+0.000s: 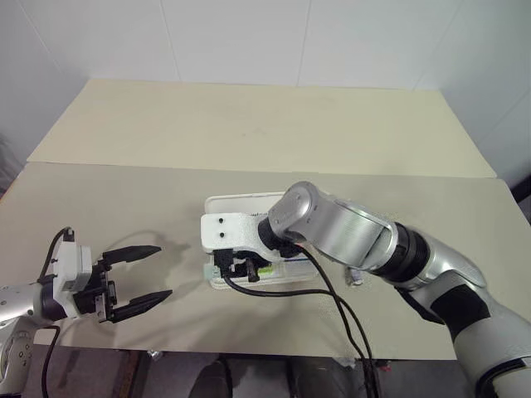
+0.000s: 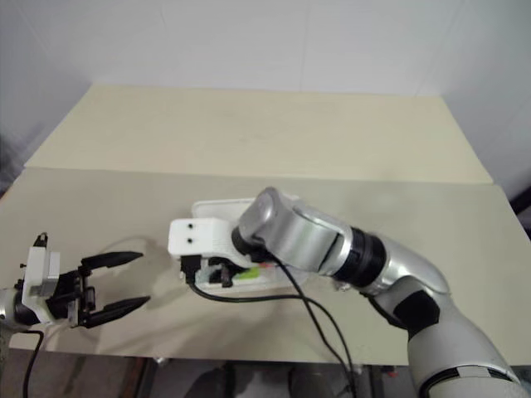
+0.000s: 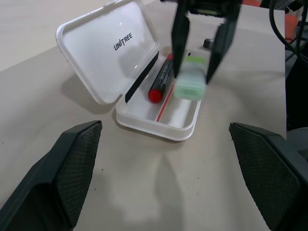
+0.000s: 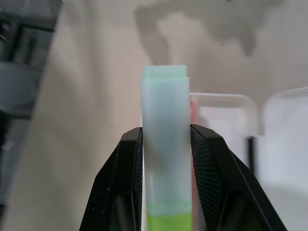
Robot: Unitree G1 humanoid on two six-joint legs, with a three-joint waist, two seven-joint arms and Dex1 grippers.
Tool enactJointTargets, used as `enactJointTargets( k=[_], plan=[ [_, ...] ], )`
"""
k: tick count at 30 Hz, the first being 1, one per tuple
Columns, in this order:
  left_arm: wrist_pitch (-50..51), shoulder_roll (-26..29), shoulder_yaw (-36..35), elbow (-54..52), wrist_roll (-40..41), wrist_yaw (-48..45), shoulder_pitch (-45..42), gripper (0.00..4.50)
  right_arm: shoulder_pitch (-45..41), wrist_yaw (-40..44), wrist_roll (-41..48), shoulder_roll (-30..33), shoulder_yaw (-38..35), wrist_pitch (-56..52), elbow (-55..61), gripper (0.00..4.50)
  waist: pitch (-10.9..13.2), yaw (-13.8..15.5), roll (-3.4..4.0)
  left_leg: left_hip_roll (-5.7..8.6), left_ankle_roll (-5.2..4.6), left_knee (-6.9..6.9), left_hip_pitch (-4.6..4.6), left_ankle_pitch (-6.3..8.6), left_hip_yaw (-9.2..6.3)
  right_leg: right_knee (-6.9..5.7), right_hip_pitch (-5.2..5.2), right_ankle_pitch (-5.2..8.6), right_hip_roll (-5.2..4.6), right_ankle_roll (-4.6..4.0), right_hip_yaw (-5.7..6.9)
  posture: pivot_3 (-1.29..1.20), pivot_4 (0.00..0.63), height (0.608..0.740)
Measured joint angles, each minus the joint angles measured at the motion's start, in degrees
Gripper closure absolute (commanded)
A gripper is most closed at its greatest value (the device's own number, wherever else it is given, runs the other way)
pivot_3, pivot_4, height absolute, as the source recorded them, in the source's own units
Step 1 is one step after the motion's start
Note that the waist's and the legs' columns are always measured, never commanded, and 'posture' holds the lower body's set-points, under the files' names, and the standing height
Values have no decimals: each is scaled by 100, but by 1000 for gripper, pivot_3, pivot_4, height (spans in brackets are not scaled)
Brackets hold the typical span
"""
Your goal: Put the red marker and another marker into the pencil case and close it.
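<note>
Left wrist view — right gripper (image 3: pixel 199 72) pinches the green marker (image 3: pixel 191 83) above the open pencil case (image 3: pixel 159 113).

Looks like a robot test lab: bare beige tabletops (image 1: pixel 249 124) pushed together, plain white panel walls (image 1: pixel 249 33), cables (image 1: pixel 348 315) trailing off.

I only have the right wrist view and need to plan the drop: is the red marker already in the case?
Observer: Yes, the red marker lies in the tray of the pencil case.
Operator: Is it open?
Observer: Its lid stands raised, with the UNITREE print showing.
Operator: Am I over it?
Observer: The right end effector holds the green marker over the tray, it seems, beside the red marker.
</note>
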State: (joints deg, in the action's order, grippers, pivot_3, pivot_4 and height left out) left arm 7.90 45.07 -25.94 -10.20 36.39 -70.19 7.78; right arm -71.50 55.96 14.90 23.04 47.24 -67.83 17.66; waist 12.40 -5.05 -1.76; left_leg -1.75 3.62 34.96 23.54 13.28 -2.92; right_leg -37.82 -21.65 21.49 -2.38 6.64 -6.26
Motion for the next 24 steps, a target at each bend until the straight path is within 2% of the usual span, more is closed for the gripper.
enactJointTargets(
  k=[11, 20, 21, 24],
  plan=[
    [-47, -1, 0, -3, 0, 67, -2, 0, -2, 12, -93, 10, 143, 157, -14, 3398, 0, 1, 0, 0, 0, -3, 1, 0, 0, 2, -2, 0, -2, -1, 1, 0, 150, 740],
    [-57, -1, 0, -3, -1, 84, -4, 0, -2, 11, -143, 0, 143, 147, -54, 251, 0, 0, 0, 0, 0, -6, 1, 0, 0, 5, -2, 0, -2, -1, 2, 0, 150, 740],
    [-58, -1, 0, -3, -1, 87, -4, 0, -2, 11, -147, 0, 143, 147, -57, 63, 0, 0, 0, 0, 0, -6, 1, 0, 0, 5, -2, 0, -2, -1, 1, 0, 150, 740],
    [-58, -1, 0, -3, -1, 113, -7, 0, -2, 11, -153, 1, 143, 147, -63, 63, 0, 1, 0, 0, 0, -6, 1, 0, 0, 6, -2, 0, -3, -1, 2, 0, 150, 740]
  ],
)
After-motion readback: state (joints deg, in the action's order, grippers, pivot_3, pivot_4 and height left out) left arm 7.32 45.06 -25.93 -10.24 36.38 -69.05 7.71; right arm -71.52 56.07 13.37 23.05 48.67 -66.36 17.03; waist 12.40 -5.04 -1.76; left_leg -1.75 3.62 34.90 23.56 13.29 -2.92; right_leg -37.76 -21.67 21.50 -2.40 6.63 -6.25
